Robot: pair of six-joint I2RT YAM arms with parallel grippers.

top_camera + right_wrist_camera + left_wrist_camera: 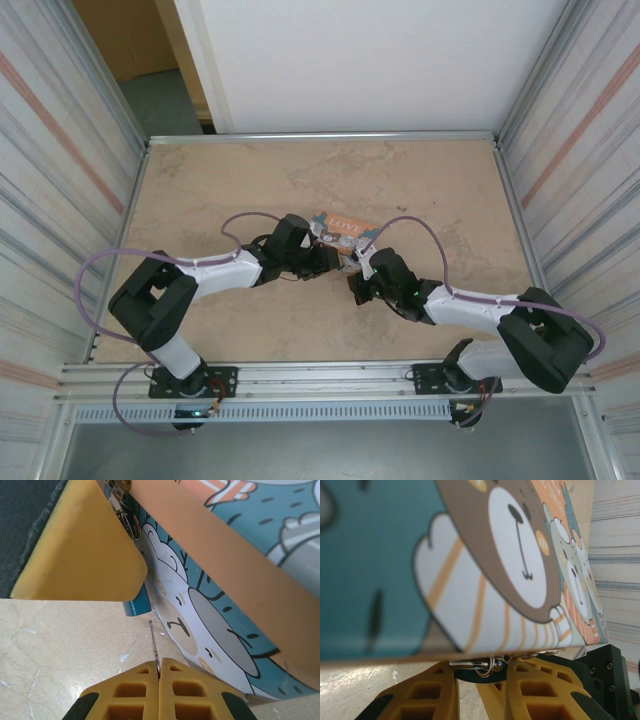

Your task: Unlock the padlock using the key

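**Padlock pinched at the tin's edge, key just under it**

Left of centre in the top view, the left gripper is up against the bear tin. Its jaws are narrow, pinching the padlock, so only a bit of blue body pokes out under its yellow finger. Just right of that, the right gripper is clamped tight on the key. The thin blade's tip is just below the padlock, with a small gap.
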